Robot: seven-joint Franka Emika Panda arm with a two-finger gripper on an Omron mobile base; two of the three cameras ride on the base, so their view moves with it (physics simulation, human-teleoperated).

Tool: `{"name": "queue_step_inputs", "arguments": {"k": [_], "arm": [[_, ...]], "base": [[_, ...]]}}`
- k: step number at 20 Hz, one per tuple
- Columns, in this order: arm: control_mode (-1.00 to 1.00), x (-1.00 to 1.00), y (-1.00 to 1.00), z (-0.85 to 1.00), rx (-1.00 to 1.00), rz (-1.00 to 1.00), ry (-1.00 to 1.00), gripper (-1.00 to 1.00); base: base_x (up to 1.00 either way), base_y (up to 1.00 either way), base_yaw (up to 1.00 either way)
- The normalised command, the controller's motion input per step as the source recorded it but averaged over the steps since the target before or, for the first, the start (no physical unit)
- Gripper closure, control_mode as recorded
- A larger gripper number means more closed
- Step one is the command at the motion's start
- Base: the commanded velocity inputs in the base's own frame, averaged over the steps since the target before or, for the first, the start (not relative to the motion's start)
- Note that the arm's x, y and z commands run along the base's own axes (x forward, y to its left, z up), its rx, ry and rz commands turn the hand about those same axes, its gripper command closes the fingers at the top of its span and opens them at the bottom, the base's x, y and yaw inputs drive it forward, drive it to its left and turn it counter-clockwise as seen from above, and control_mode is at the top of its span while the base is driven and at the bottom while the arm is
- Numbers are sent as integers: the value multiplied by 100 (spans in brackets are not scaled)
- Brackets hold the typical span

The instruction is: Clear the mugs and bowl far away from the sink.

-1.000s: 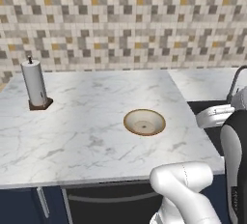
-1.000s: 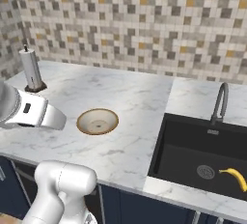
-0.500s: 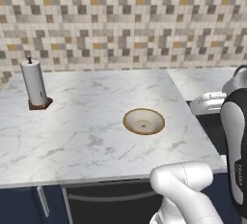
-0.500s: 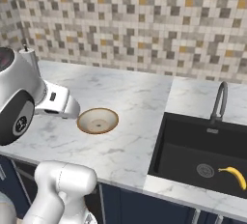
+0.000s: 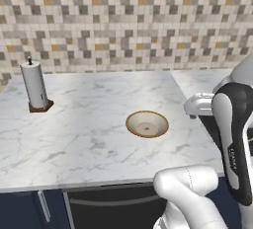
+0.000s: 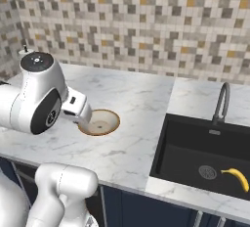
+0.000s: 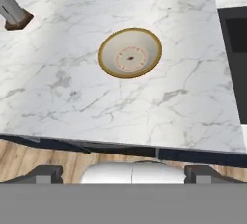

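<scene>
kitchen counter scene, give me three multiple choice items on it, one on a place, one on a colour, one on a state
1. Where does the yellow banana lie?
A. inside the black rectangular sink
B. in the bowl
C. beside the paper towel roll

2. What colour is the rim of the wide shallow cream bowl?
A. teal
B. tan-brown
C. maroon

3. How is the claw?
A. shut on the bowl
B. shut on nothing
C. open, holding nothing

Answers:
1. A, the banana rests on the basin floor near the round drain.
2. B, a tan-brown ring edges the cream inside.
3. C, its finger tips stand wide apart, well away from the bowl.
</scene>
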Motion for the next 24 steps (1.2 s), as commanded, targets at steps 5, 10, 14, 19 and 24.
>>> {"name": "queue_step_inputs", "arguments": {"k": [5,10,14,19,24], "arm": [[-100,36,0,-37,0,-5,0,-100],[-100,53,0,-47,0,-5,0,-100],[-100,52,-7,-48,1,-3,0,-100],[-100,46,-10,-46,6,-1,3,-100],[-100,42,-10,-31,8,-3,16,-100]], "base": [[0,0,0],[0,0,0],[0,0,0],[0,0,0],[0,0,0]]}}
